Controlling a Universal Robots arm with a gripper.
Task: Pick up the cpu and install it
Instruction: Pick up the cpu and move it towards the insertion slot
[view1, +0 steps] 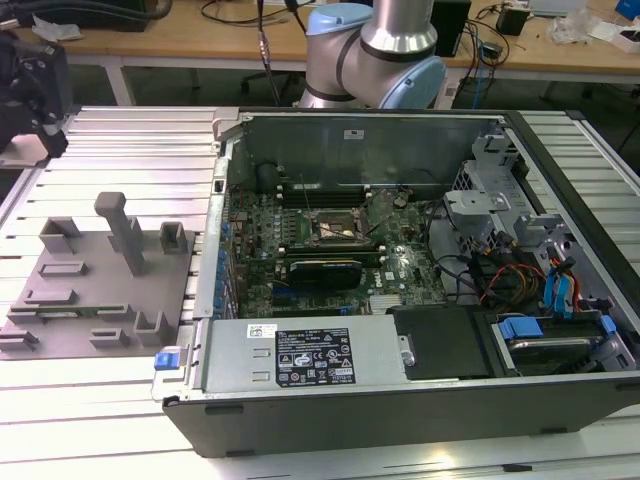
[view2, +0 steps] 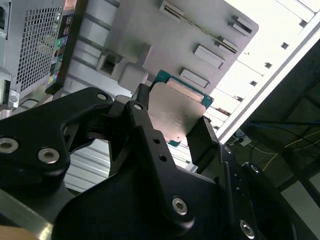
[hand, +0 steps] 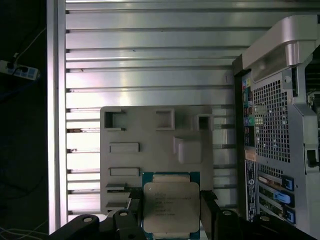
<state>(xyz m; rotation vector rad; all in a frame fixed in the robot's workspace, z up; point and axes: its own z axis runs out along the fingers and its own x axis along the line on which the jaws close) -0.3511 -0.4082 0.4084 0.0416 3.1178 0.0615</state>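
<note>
Being small, thin and flat, the cpu (hand: 171, 207) is judged to be light and stiff. It is also judged to be easy to hurt. The pale metal top looks smooth, so it could slip if it is squeezed too softly. The green board around the top is thin, and the underside is hidden. The safest place to hold it is thought to be the two side edges, with the flat faces left alone.

That is how it is held here. The claw (hand: 170, 214) is about half closed, with its two black fingers (hand: 210, 215) pressed against opposite edges of the cpu. In both wrist views the chip is seen up in the air between them, over one edge of the grey tray (hand: 150, 130).

In the exterior view the tray is found at the exterior view's left, on the ribbed metal table (view1: 120, 400). The dark square socket (view1: 338, 228) is seen in the middle of the frame, inside the open computer case (view1: 400, 420), well apart from the tray.

A few faint lines of print can be made out on the cpu's metal top, but they are too small to be read. A black-and-white label is stuck on the long silver box (view1: 240, 355) in the lower middle of the exterior view.
</note>
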